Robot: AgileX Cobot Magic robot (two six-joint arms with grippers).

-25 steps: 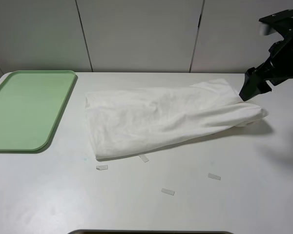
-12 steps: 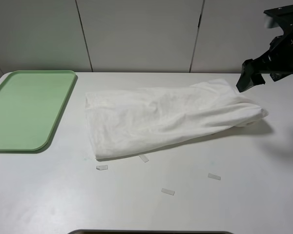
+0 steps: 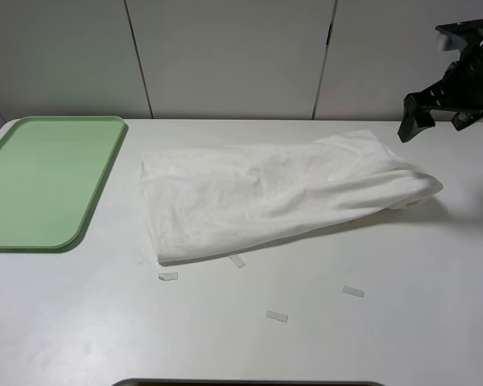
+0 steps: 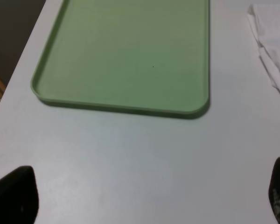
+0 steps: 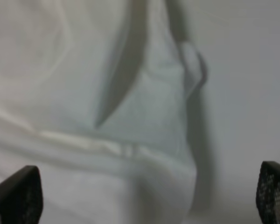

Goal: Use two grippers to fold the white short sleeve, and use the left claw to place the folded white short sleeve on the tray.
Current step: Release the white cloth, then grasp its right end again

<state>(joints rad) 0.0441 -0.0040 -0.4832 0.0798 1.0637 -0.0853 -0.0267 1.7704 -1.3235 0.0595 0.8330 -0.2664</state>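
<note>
Across desk (image 3: 322,346) centre: white thin-fabric T-shirt (image 3: 266,197), long axis 9-to-3 o'clock. Black right pincer (image 3: 439,121) nearer, 2 o'clock, apart, empty; left pincer (image 4: 147,196) apart by pale green plastic tray (image 3: 97,189), 9 o'clock.

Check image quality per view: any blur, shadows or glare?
Exterior high: sharp and evenly lit, with a soft shadow beside the right end of the white short sleeve. Left wrist: tray reads clearly, no glare. Right wrist: out of focus, fabric folds smeared.
</note>
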